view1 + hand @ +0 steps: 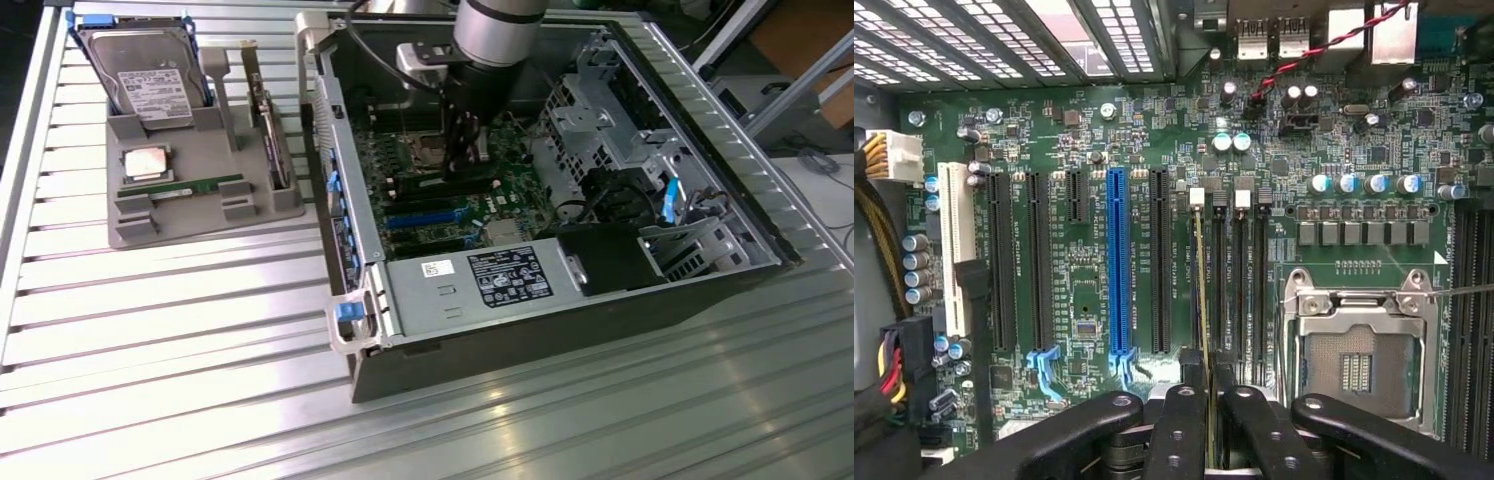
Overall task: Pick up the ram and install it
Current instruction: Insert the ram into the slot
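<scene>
The gripper (463, 148) (1207, 372) is hanging inside the open computer case (534, 350), close above the green motherboard (1094, 135). Its fingers (1179, 420) are drawn narrow and are pinching the ram (1200, 290). The ram is standing on edge between them and is showing in the wrist view as a thin yellowish line running out ahead of the fingertips. It is lying along the outermost of the black memory slots (1239, 290), with its far end reaching a white latch (1197, 197). Whether it is sitting in that slot or only just over it, I cannot tell.

The other memory slots are running just beside the gripper, and past them the processor socket (1357, 360) is showing inside its metal frame. On the gripper's other side a black expansion slot is lying nearest, with the blue expansion slot (1118, 260) beyond it.

In the exterior view the labelled power supply (481, 285) is sitting near the gripper, against the case's near wall. Well apart from the gripper, outside the case toward the exterior view's left, a grey fixture (200, 215) is standing on the ribbed metal table (174, 330). It is carrying an upright hard drive (147, 80), a square silver processor chip (147, 162) and a second green memory stick (200, 187) lying low along it
</scene>
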`<action>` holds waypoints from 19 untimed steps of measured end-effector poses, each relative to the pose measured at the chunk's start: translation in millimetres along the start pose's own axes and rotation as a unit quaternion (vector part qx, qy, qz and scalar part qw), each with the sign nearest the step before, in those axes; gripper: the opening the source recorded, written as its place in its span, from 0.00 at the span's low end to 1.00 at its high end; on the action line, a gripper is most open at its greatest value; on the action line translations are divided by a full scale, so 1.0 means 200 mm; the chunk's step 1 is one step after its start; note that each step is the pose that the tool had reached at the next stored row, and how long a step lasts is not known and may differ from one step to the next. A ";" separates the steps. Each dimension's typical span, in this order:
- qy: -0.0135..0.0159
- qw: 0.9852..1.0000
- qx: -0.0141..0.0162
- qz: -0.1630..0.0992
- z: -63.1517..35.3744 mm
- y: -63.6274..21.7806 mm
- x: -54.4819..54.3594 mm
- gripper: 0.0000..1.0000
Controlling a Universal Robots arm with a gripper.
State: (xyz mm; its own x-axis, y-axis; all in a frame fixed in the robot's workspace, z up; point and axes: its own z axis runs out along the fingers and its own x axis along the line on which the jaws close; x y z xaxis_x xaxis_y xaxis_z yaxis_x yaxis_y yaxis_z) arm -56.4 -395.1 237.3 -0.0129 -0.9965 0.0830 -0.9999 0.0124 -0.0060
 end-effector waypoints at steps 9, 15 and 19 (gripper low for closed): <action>0.000 1.000 0.000 0.001 0.034 0.008 0.00 0.14; 0.002 1.000 0.000 0.005 0.037 0.008 0.00 0.14; 0.002 1.000 0.000 0.005 0.037 0.008 0.01 0.14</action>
State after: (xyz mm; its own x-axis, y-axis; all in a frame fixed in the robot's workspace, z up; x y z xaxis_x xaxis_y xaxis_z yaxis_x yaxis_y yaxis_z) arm -58.1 -398.1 230.0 -0.0229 -0.9960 0.0863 -0.9997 0.0224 -0.0060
